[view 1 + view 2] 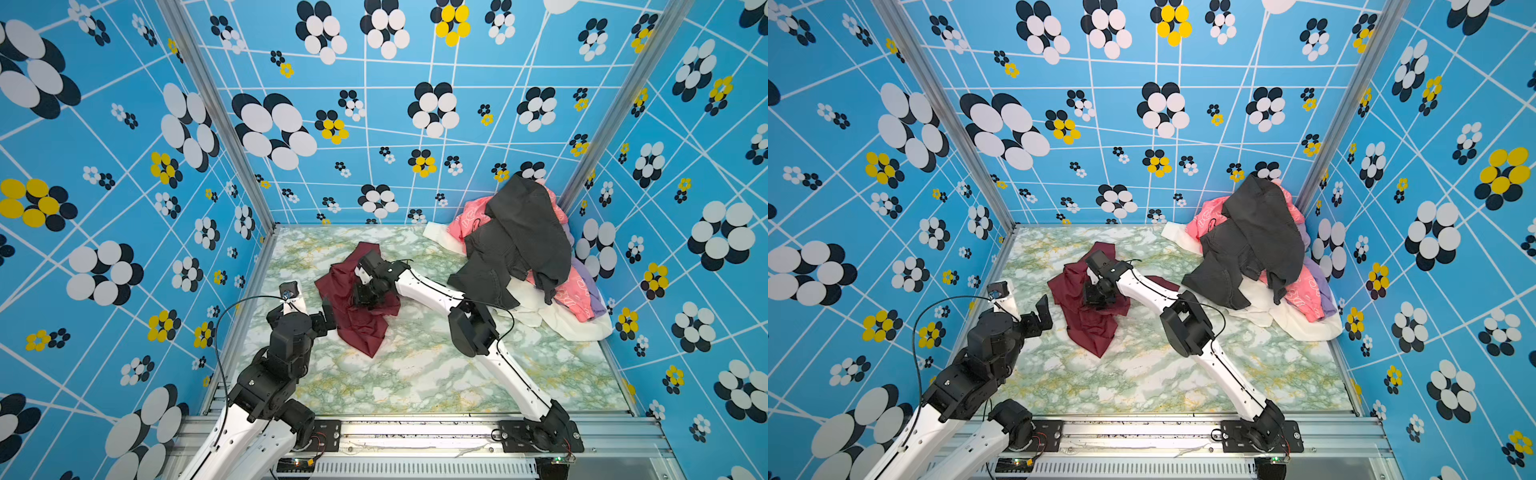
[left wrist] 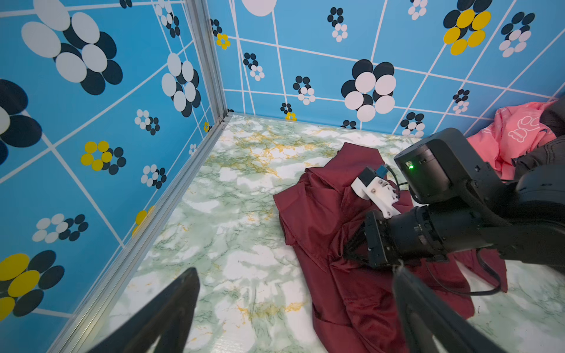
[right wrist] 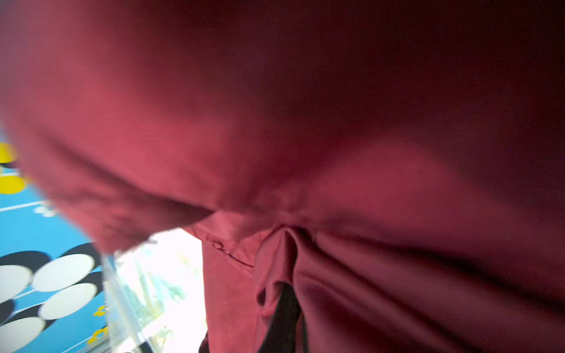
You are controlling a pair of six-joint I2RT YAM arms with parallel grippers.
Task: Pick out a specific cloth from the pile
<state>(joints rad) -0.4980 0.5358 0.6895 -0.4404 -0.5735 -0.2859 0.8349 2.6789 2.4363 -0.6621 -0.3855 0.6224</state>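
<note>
A: Where is the maroon shirt (image 1: 361, 328) to be found?
B: It is seen crumpled on the table (image 1: 415, 374), left of the middle, with one tip laid flat toward the near edge

A: And the pile (image 1: 577, 328)?
B: It is heaped in the far right corner of the table, against both walls. A dark grey garment (image 1: 519, 232) is draped over the top, with pink printed cloth (image 1: 461, 220) and white fabric shown beneath. The shirt is laid to its left, outside the heap

A: How is the right gripper (image 1: 363, 300) set?
B: It is pointed down into the middle of the shirt and clenched on a fold of it. In the right wrist view the maroon fabric is seen gathered into a pinch at a dark finger, and most of the rest is filled by blurred cloth

A: And the left gripper (image 1: 1043, 311)?
B: It is held just beside the shirt's left edge, its jaws spread wide with nothing between them. The shirt is not touched by it
</note>
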